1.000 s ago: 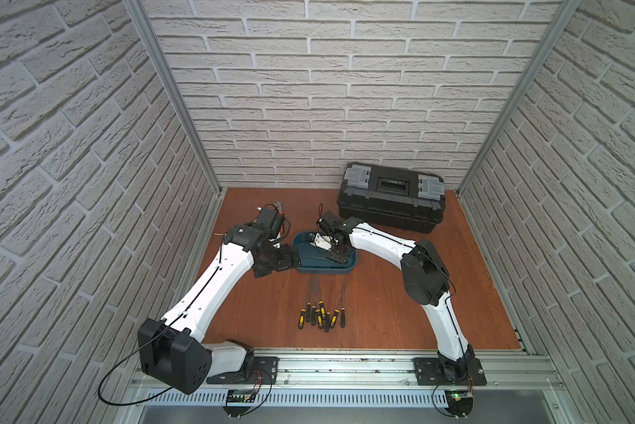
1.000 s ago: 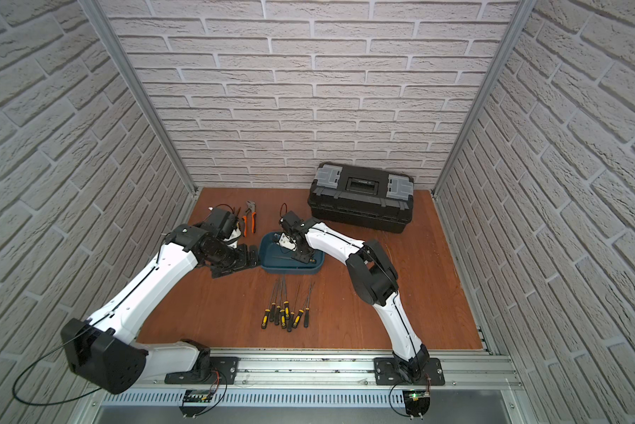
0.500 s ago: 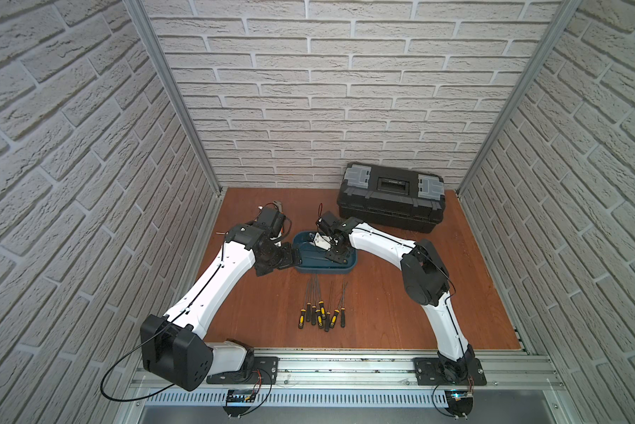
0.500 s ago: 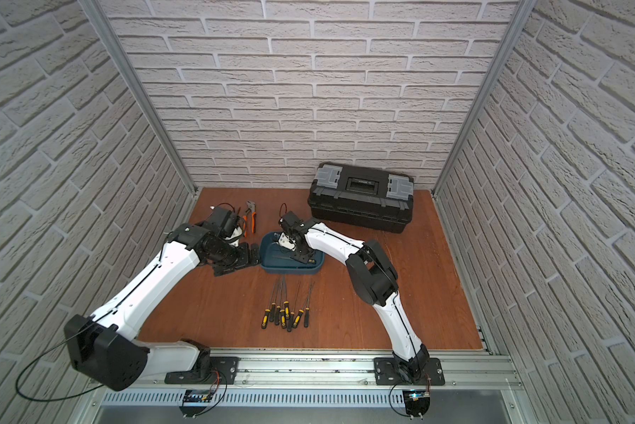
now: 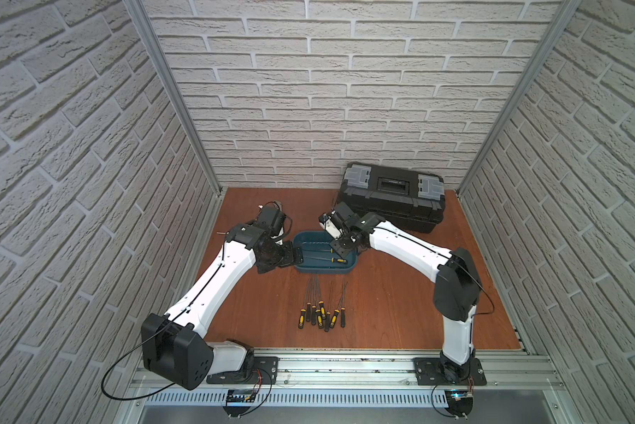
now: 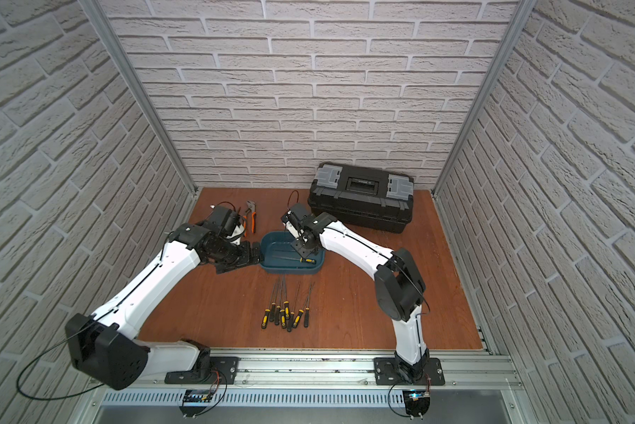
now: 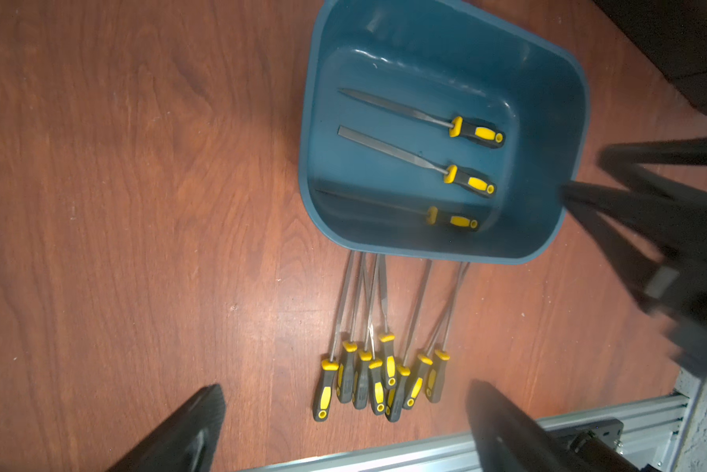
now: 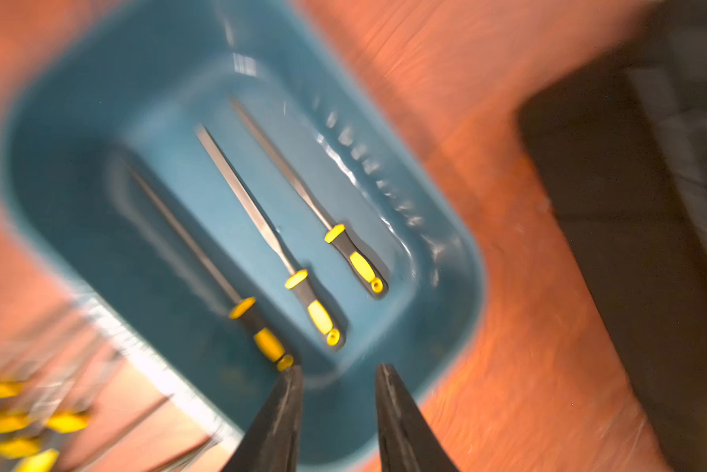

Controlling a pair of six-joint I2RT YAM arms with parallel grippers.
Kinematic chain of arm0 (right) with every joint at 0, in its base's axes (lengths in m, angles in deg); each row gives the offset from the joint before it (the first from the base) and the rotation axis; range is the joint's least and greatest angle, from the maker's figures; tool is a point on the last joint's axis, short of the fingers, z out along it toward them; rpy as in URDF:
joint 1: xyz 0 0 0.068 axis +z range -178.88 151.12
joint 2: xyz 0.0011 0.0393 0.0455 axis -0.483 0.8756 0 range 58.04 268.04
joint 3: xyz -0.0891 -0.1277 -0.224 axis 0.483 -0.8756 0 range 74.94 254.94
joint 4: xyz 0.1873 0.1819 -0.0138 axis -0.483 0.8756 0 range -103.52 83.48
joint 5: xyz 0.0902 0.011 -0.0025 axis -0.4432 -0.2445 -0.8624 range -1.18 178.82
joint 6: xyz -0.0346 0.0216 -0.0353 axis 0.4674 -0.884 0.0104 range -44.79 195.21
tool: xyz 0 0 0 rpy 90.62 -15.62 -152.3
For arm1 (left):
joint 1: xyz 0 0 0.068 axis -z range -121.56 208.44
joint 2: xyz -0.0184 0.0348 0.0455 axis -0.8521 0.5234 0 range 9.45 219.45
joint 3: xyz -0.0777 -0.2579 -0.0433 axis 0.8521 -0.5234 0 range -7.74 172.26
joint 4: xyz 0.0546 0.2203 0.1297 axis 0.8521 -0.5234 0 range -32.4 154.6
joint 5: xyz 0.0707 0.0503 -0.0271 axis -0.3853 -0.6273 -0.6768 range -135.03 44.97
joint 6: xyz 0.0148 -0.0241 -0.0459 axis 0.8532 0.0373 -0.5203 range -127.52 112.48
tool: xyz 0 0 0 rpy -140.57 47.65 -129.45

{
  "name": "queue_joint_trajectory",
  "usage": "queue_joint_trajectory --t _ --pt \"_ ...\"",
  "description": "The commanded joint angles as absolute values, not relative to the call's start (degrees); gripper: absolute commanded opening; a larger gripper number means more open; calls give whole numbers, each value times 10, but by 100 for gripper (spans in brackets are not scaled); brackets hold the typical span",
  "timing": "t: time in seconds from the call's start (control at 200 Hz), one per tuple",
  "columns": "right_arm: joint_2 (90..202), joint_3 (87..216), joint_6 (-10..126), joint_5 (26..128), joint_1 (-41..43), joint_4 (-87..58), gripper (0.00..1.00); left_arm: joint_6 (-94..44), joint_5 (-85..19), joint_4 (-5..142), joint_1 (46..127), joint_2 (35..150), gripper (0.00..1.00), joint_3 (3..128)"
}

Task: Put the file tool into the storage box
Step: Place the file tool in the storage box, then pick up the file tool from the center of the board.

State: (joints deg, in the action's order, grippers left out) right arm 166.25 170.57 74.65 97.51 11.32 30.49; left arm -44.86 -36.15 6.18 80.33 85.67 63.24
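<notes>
The teal storage box (image 5: 323, 271) (image 6: 290, 270) sits mid-table. Three yellow-and-black-handled file tools lie side by side on its floor (image 7: 419, 158) (image 8: 261, 229). My right gripper (image 8: 340, 370) (image 5: 341, 247) hovers over the box's right end, open a little, with nothing between its fingers. The butt of the nearest file's handle (image 8: 268, 341) lies right by one fingertip. My left gripper (image 7: 345, 390) (image 5: 296, 255) stands wide open and empty beside the box's left wall.
Several more files (image 5: 321, 312) (image 7: 380, 367) lie in a bunch on the table in front of the box, tips toward it. A large black toolbox (image 5: 393, 198) stands at the back right. Orange-handled pliers (image 6: 250, 220) lie behind the left wrist.
My right gripper's jaws have parted over the box, and its wrist view is now blurred by motion. The left arm has shifted only slightly.
</notes>
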Motion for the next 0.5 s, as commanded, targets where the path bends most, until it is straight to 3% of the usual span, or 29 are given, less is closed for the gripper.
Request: queue_joint_trajectory --t 0.0,0.125,0.215,0.495 --pt "1589 1646 610 964 124 273 35 -425 -346 93 805 865 98 628" --pt "1515 1566 525 985 139 262 36 -416 -328 121 805 879 98 627" --pt "1469 1513 479 1001 156 263 43 -410 -314 141 806 890 98 628" --pt "1351 1373 340 1058 230 266 44 -401 -291 184 809 915 98 608"
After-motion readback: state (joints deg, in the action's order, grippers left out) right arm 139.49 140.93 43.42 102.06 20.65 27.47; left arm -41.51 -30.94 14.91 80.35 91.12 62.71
